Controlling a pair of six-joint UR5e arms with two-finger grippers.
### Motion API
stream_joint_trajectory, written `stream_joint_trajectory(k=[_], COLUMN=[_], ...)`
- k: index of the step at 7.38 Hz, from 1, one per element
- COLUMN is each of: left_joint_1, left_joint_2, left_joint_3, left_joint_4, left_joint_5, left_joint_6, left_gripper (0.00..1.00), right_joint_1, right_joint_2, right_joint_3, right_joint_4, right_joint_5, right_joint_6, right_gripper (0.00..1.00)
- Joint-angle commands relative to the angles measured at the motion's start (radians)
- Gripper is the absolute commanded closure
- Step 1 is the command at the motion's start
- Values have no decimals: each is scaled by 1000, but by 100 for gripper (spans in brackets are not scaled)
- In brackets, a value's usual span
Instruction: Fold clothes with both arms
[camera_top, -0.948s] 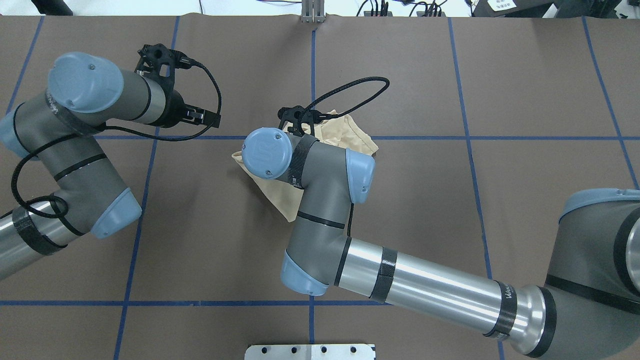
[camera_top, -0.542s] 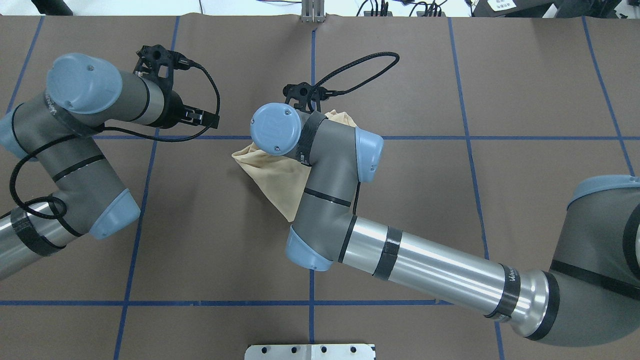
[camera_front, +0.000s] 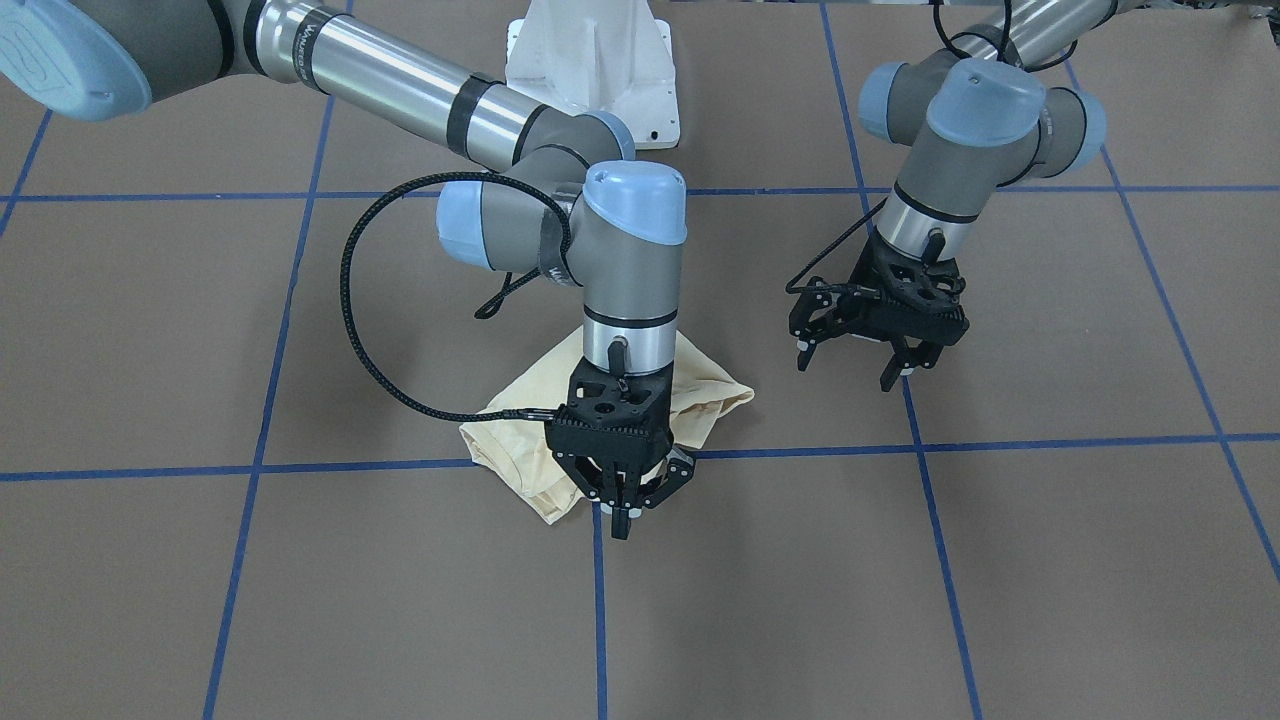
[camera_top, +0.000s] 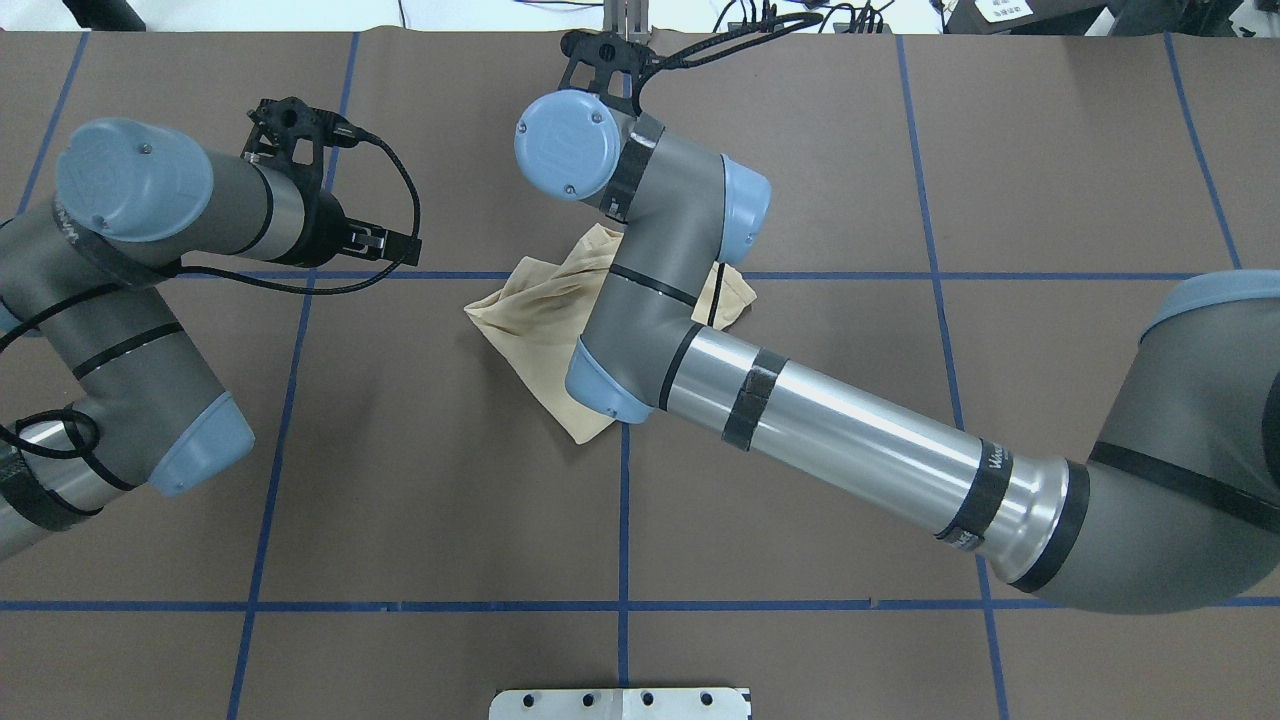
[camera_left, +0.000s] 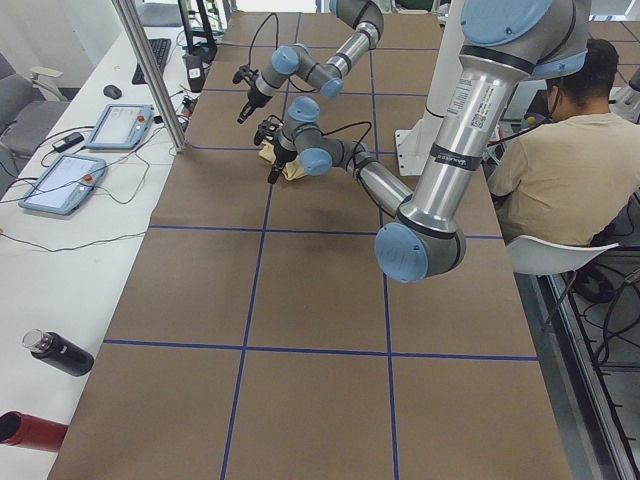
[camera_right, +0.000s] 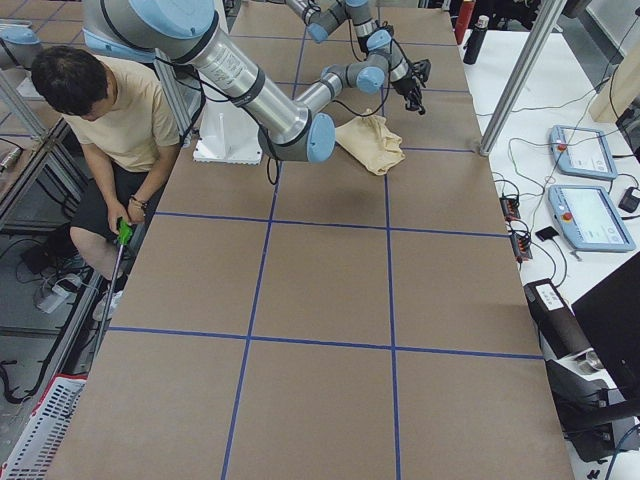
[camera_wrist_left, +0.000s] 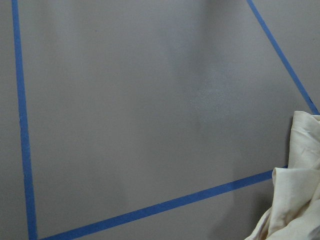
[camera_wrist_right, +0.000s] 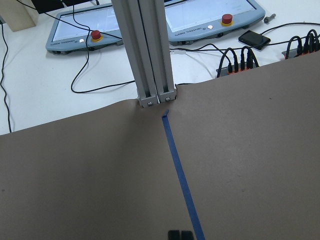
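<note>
On my screens the cream T-shirt (camera_top: 535, 315) lies on the brown table (camera_top: 940, 562) as a rumpled, roughly triangular wad. It is gathered in but shows no clean fold, so I judge the squaring-up is not yet done. My right gripper (camera_front: 620, 522) hangs raised just past the shirt's edge farthest from the robot, fingers pinched together on nothing, while my left gripper (camera_front: 846, 372) hovers apart from the shirt on the robot's left, fingers spread and empty.
</note>
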Motion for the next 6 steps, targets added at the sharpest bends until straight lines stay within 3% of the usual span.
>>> stream_joint_trajectory(k=[1,3,4,6], left_joint_1=[-1,-12,-55,-215], left_joint_2=[8,121,197,303], left_joint_3=[-21,-140,-191,-224], left_joint_4=[6,21,21,61], left_joint_5=[-2,-66,-73,-135], left_joint_6=[-2,42,158,441], left_gripper=[0,0,0,0], right_joint_1=[22,134,187,380], right_joint_2=[-73,-257,-423,-708], right_joint_3=[165,478,674,846], right_joint_4=[-171,-420,-443,-436], right_joint_5=[101,342,368,552], right_joint_6=[-17,-218,-379,-733], right_gripper=[0,0,0,0])
